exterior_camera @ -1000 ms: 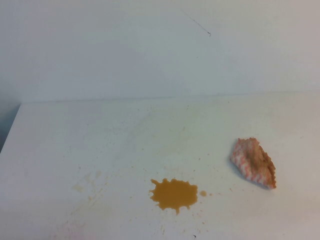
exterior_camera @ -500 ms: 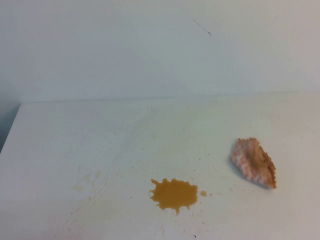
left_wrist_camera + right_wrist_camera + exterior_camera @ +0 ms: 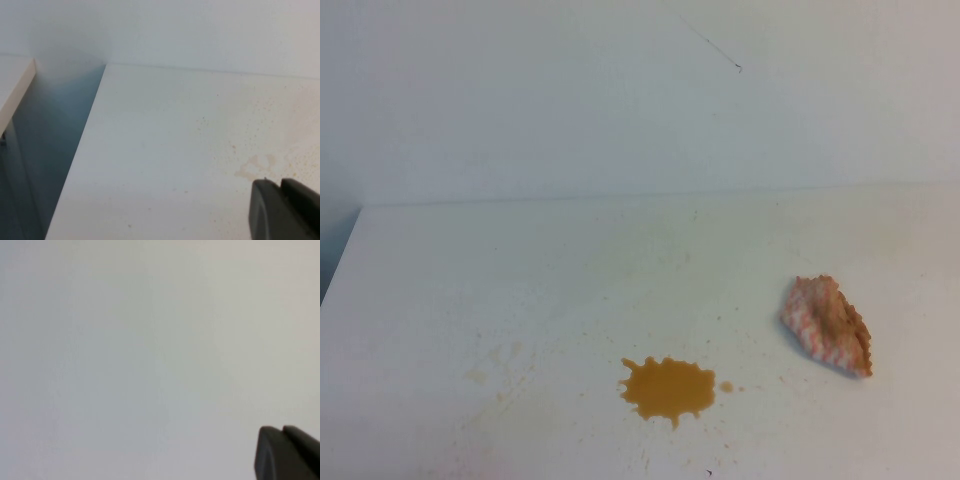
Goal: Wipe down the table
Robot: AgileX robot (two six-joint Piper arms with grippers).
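An orange-brown puddle (image 3: 667, 388) lies on the white table (image 3: 520, 290) near its front edge, with a small drop (image 3: 726, 386) just to its right. A crumpled orange-and-white cloth (image 3: 827, 325) rests to the right of the spill. Neither arm shows in the high view. In the left wrist view my left gripper (image 3: 280, 186) is shut and empty, hovering above a faint dried stain (image 3: 255, 165) near the table's left part. In the right wrist view my right gripper (image 3: 281, 431) is shut and empty over plain white surface.
The table's left edge (image 3: 85, 145) drops to a dark gap beside another white surface (image 3: 15, 85). A white wall (image 3: 640, 100) rises behind the table. Faint dried smears (image 3: 495, 365) mark the table left of the puddle.
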